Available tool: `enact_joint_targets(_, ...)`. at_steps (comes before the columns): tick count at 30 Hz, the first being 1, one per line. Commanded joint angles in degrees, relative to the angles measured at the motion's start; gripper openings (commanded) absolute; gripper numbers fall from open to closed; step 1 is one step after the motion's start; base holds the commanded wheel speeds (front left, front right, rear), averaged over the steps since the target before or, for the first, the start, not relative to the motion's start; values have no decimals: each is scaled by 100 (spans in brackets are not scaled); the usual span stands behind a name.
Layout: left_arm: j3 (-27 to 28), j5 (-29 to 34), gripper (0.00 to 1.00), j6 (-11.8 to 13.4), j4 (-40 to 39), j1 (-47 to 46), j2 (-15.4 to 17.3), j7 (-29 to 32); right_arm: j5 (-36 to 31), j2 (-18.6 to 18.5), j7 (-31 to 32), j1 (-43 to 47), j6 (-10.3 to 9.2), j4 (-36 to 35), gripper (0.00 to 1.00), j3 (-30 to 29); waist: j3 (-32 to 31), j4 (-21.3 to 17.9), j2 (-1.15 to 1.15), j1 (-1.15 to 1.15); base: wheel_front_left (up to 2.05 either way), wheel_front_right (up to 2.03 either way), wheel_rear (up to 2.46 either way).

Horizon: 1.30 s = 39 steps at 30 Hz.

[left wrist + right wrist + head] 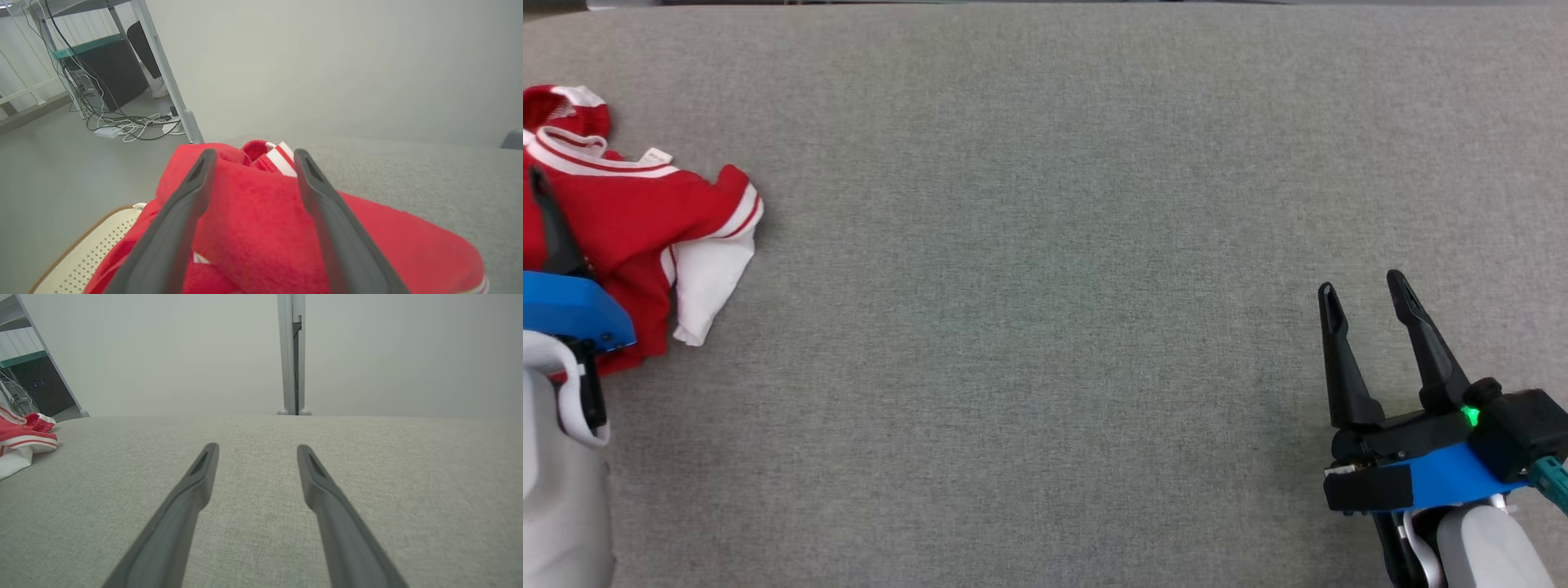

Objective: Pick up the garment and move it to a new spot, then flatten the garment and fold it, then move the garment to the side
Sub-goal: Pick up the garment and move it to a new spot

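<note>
Grey table (pixel 1045 245): garment (pixel 629 220) bunched at 9 o'clock; our left gripper (pixel 254 157) spread over it, likely for pickup; right gripper (pixel 1362 286) released at 4 o'clock.

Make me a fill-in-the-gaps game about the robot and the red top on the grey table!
1. The crumpled red fabric garment lies at the head view's ____ side of the grey cloth-covered table.
2. The stripes on its cuffs are ____.
3. The left gripper is over the garment with its jaws ____.
4. The right gripper, jaws apart, holds ____.
Missing words: left, white, open, nothing.
</note>
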Motion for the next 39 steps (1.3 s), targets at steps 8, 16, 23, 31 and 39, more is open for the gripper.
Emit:
enact_joint_targets(8,-18,-133,100,-255,1013,-422,323,874,-15,-42,-22,-43,3,-174,100,-87,244,-111,-1,-1,0,0,0)
enact_joint_targets(16,-99,-375,100,-460,1749,-637,167,1776,-4,-16,-22,-141,3,-114,100,-3,223,-35,-1,-1,0,0,0)
enact_joint_targets(23,-201,-436,0,-546,1869,-764,186,1861,52,11,-22,-142,3,-63,100,56,132,-63,-1,-1,0,0,0)
enact_joint_targets(31,-399,-311,0,-569,1511,-918,252,1274,101,83,-22,-50,3,45,100,51,-206,-138,-1,-1,0,0,0)
enact_joint_targets(39,-737,-113,0,-590,755,-1086,206,854,138,190,-21,53,3,148,100,101,-660,-258,-1,-1,0,0,0)
